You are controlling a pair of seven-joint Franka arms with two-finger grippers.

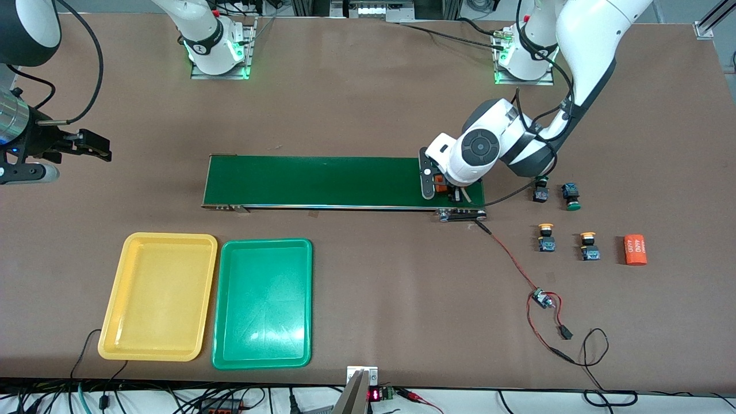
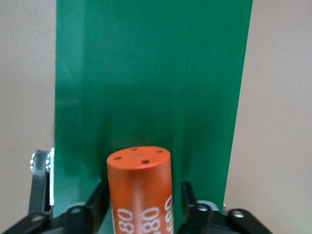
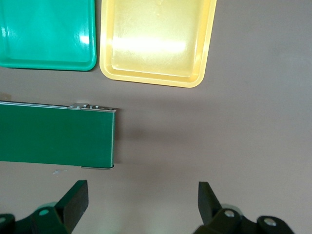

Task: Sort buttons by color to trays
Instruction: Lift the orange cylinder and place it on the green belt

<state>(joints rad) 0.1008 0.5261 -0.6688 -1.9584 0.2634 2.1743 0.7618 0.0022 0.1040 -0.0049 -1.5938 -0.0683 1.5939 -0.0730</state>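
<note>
Four buttons sit on the table toward the left arm's end: two green-capped ones [image 1: 540, 191] [image 1: 571, 196], and two yellow-orange ones [image 1: 546, 237] [image 1: 589, 246] nearer the front camera. The yellow tray [image 1: 158, 296] and the green tray [image 1: 263, 303] lie side by side, both empty; the right wrist view shows them too, yellow [image 3: 156, 75] and green [image 3: 46, 61]. My left gripper [image 1: 443, 187] is low over the belt's end, open around an orange cylinder [image 2: 139, 180] lying on its side with a gap beside it. My right gripper [image 1: 98, 146] is open and empty over bare table, waiting.
A long dark-green conveyor belt [image 1: 322, 181] crosses the middle, farther from the front camera than the trays. A second orange cylinder [image 1: 635, 249] lies beside the yellow-orange buttons. Red and black wires with a small board [image 1: 540, 299] trail from the belt's end.
</note>
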